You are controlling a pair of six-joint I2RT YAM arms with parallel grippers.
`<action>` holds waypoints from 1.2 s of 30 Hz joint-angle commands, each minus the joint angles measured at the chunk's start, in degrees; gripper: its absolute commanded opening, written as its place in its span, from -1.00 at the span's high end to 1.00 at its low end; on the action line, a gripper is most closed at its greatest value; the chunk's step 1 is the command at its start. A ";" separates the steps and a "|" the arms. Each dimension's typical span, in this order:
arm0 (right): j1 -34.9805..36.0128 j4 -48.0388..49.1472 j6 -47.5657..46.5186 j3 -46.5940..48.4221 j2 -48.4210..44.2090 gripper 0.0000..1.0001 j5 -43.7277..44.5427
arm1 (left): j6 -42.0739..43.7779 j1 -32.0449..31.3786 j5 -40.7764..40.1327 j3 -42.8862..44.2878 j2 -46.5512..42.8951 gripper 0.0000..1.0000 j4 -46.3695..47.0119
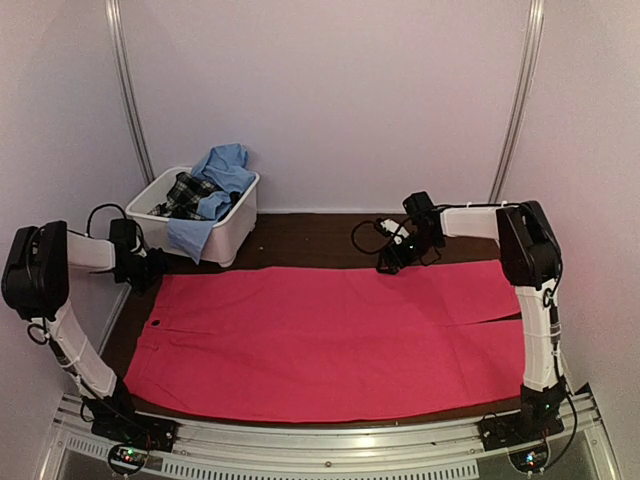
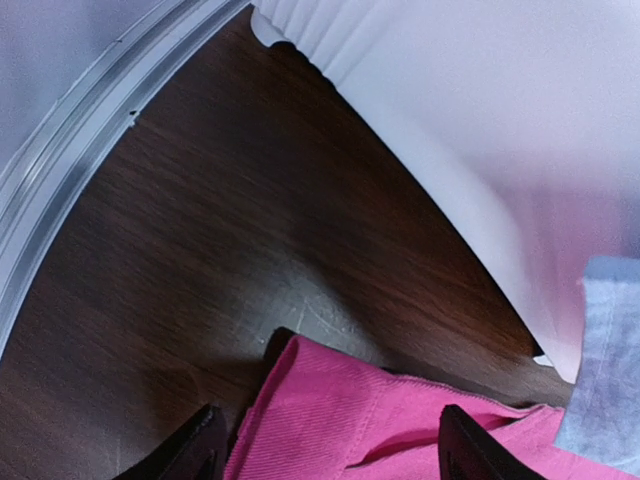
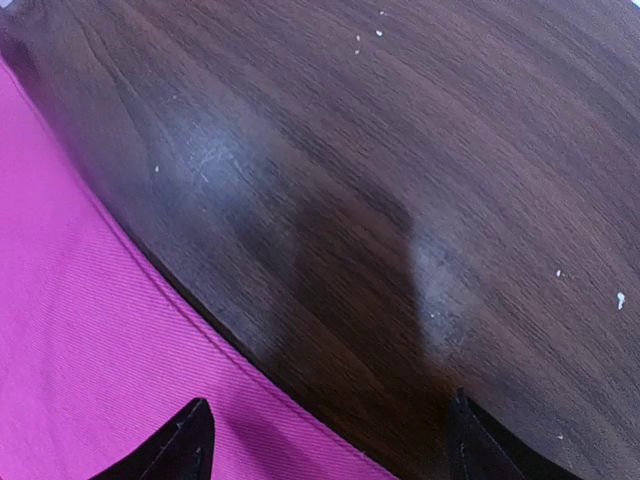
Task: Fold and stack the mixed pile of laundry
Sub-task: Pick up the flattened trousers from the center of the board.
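Where pink-red cloth (image 1: 330,340) lies flat | dark wood table (image 1: 300,235) | white walls (image 1: 330,100)

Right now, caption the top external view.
Pink cloth spread flat, left end effector and right end effector open at its far edge, white tub behind.

Robot test cell, lab-type setup, not home. Plain white walls (image 1: 330,100) on three sides. Aluminium posts (image 1: 130,90) in upper left and upper right corners. Dark wood-grain table (image 1: 310,235) across centre. Metal rail (image 1: 330,450) along bottom edge, left arm (image 1: 70,340) and right arm (image 1: 535,330) bolted to it. Domestic props only: white plastic tub (image 1: 235,225) with garments (image 1: 222,170) centre left, pink-red cloth (image 1: 330,340) spread flat in middle.
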 commanded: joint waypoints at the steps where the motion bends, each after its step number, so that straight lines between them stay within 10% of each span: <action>1: 1.07 -6.04 -7.43 3.47 1.80 -0.59 2.69 | -0.50 0.10 0.50 2.97 2.46 -0.49 0.61; 12: 1.76 -16.13 -13.97 4.98 4.54 -0.32 -0.75 | -0.47 0.08 0.25 3.23 3.98 -0.48 1.12; 22: 2.90 -15.28 -13.15 6.59 6.28 0.79 0.18 | 1.22 0.06 2.12 6.52 8.94 -0.22 6.21; 36: 3.67 -14.00 -10.33 5.76 1.67 1.00 0.72 | 1.24 0.01 4.66 3.14 6.23 0.99 10.60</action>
